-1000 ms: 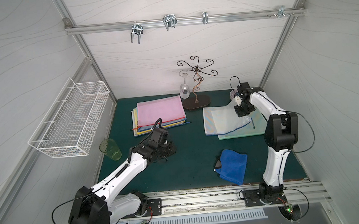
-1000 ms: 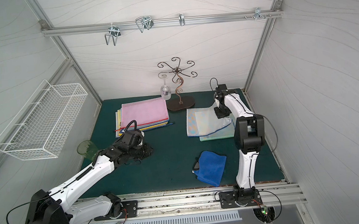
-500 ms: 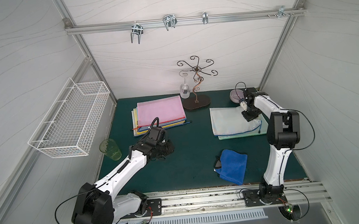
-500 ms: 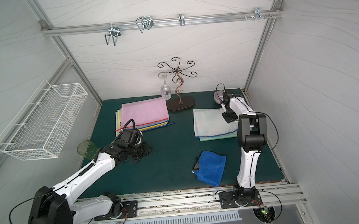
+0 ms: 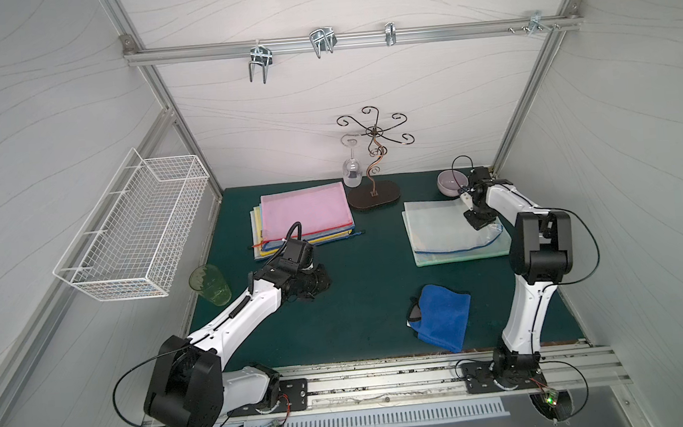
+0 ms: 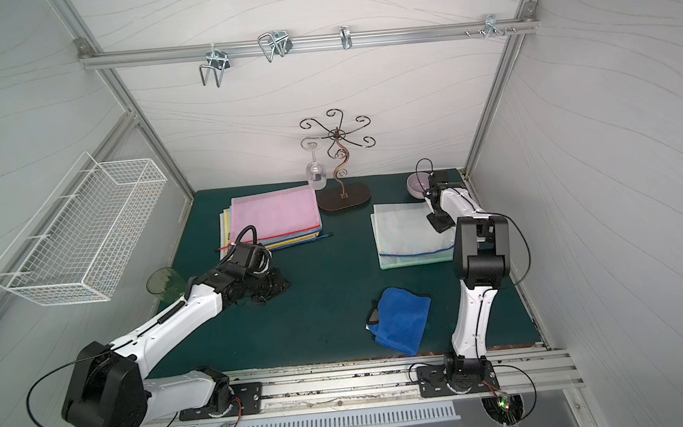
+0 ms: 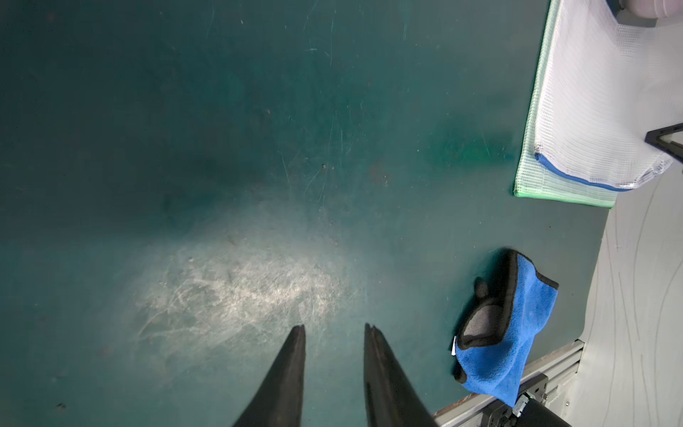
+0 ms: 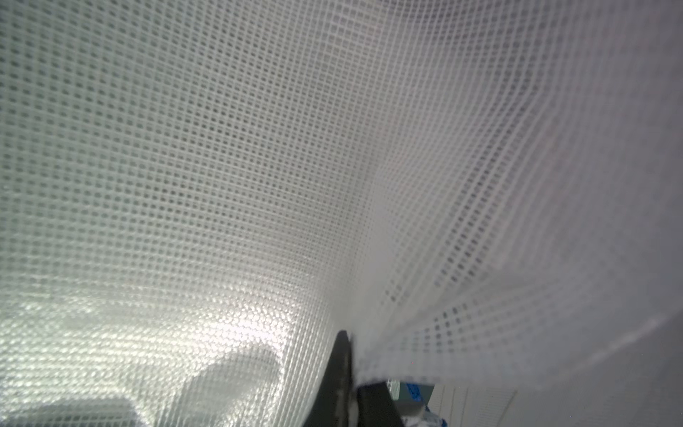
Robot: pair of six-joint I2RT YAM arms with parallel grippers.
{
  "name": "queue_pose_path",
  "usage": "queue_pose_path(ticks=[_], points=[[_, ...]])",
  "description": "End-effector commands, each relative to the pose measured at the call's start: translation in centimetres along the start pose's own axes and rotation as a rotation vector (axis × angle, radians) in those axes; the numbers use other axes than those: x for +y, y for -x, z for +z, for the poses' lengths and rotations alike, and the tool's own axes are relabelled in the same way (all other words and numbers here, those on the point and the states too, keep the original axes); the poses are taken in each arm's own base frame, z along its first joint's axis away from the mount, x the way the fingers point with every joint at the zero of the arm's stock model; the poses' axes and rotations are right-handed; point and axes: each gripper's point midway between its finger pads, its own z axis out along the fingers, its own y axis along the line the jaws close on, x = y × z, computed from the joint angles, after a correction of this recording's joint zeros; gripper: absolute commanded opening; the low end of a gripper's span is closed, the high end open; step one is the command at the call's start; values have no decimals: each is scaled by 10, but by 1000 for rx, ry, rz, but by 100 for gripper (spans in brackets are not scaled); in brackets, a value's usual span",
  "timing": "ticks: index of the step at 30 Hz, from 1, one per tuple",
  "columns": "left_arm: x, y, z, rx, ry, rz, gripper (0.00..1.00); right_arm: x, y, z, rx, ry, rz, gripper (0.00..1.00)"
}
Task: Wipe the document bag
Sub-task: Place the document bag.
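Bag (image 8: 221, 148) mesh fills the right wrist view, hiding the right end effector (image 5: 478, 222) tips: grip unclear. Left end effector (image 7: 334, 329) narrow, empty, lower centre.

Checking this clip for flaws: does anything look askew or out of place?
The white mesh document bag with blue zip lies offset on the pale green mesh bag, its zip edge curling upward where the right gripper pinches it. The blue microfibre cloth lies crumpled on the green mat, untouched.

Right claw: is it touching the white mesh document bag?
Touching. The right wrist view shows the white mesh document bag creasing into the right claw, its edge lying against the claw.
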Motion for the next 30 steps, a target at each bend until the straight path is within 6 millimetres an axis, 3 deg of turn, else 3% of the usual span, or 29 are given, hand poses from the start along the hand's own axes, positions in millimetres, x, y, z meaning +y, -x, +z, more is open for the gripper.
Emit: queue_pose_path(ticks=[1, 6, 13, 14, 15, 16, 22, 26, 30], points=[[-15, 16, -4, -28, -40, 24, 31, 2, -1, 9, 14, 3, -6, 17], [-16, 18, -4, -31, -46, 24, 31, -9, -1, 8, 10, -45, 24, 47], [-16, 20, -6, -44, -47, 22, 32, -24, 6, -8, -37, -98, 127, 74], [-16, 20, -6, -47, -46, 21, 32, -22, 8, -14, -53, -90, 145, 82], [-16, 22, -7, -51, -47, 19, 33, -19, 10, -19, -71, -84, 164, 98], [-16, 23, -7, -54, -46, 16, 33, -16, 12, -25, -86, -71, 179, 99], [2, 49, -21, -121, -41, -84, 39, 29, 39, -82, -231, 97, 315, 99], [28, 77, -36, -208, -1, -185, 48, 93, 55, -134, -311, 402, 357, 99], [50, 109, -40, -275, 55, -278, 55, 160, 53, -184, -355, 638, 367, 99]])
